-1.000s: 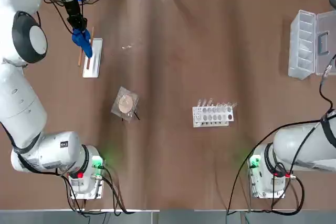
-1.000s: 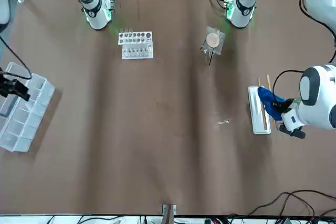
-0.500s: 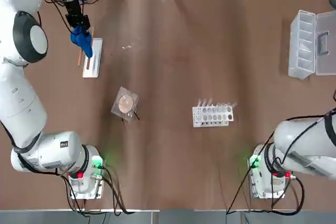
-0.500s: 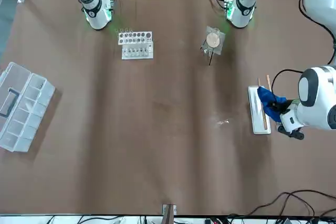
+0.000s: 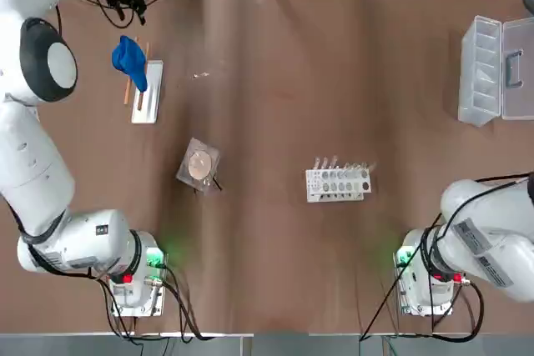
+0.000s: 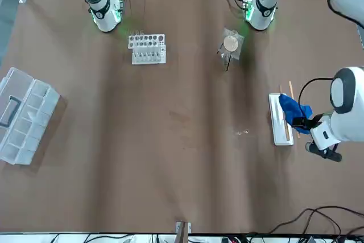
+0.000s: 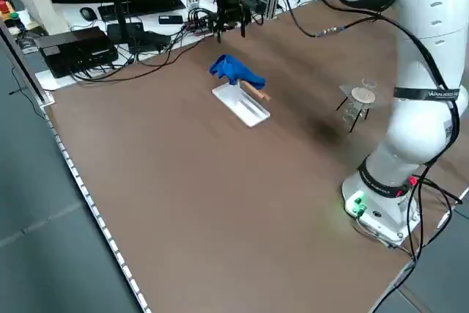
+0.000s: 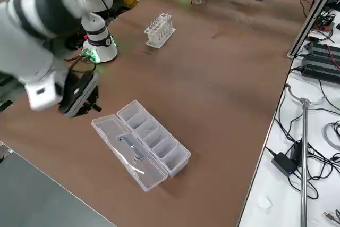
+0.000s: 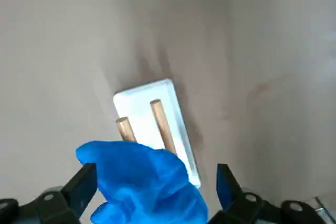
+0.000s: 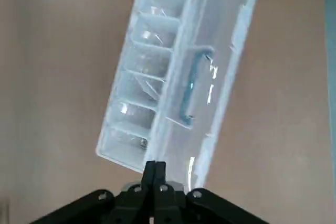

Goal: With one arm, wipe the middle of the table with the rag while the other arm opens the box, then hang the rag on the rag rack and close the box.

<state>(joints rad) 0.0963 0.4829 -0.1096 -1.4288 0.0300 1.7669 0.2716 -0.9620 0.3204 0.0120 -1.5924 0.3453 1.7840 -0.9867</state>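
Rag on Its Rack, Box Waiting to Be Shut

From where I stand, the blue rag (image 5: 130,62) is draped over the wooden rods of the rag rack (image 9: 184,153), drooping to the sides, with nothing gripping it. The left gripper (image 9: 156,178) hangs just beyond the rack, on the side away from the robot's bases, its fingers spread wide and raised clear of the cloth. I'd call the hanging step as good as finished; what that arm needs now is to stay clear, because a finger snagging the cloth could pull it off or tip the rack.

Over on the robot's right, the box (image 8: 154,136) lies open on the table (image 5: 267,248), its clear lid (image 8: 130,152) folded back flat beside the row of compartments. The right gripper (image 10: 156,166) is raised on the robot's side of the box, fingers pressed together and holding nothing.

Closing looks like the job left. I'd expect the right arm to catch the lid's outer edge and swing it up and over the compartments; push it sideways instead, and the light case would probably skid.
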